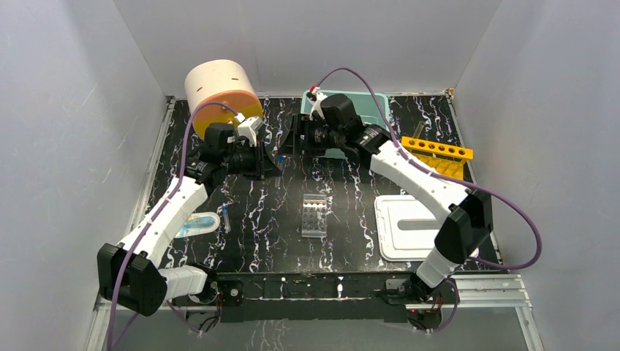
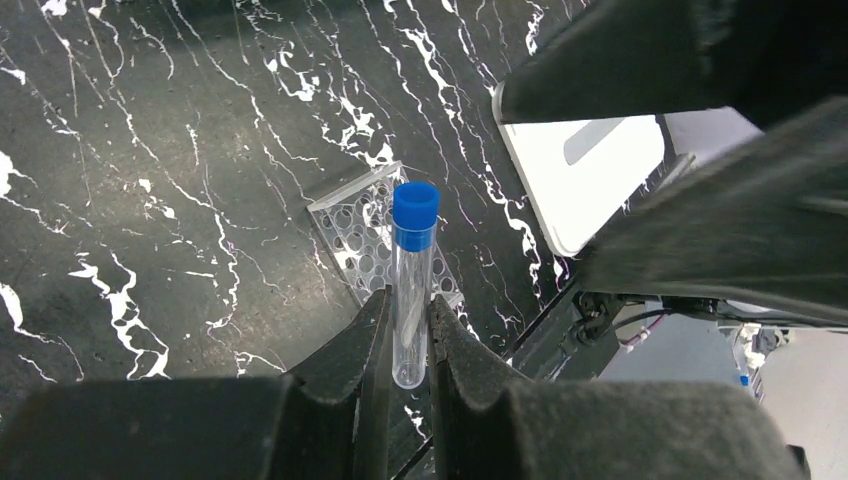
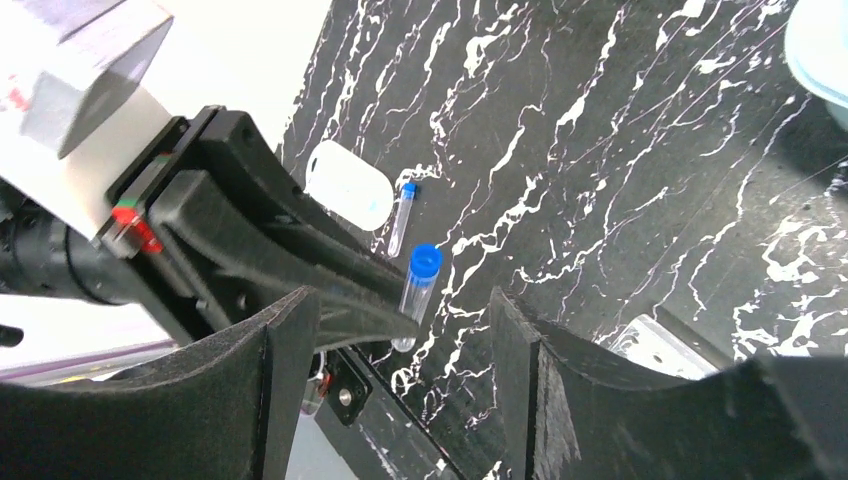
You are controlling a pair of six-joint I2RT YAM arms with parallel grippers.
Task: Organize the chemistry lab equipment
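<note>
Our black left gripper (image 2: 408, 310) is clenching a slim clear blue-capped tube (image 2: 412, 285); our right gripper (image 3: 400, 310) is gaping nearby

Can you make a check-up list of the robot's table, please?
Surface: black marbled table, no spills seen.
Job's things: capped tube in the left gripper; well plate and second tube lying on the table.
Clutter: white lid, yellow rack, drum, teal bin.
Grippers: left gripper shut on capped tube; right gripper open, facing it.
Cables: purple cables arch above the table.
Surroundings: plain grey walls.
</note>
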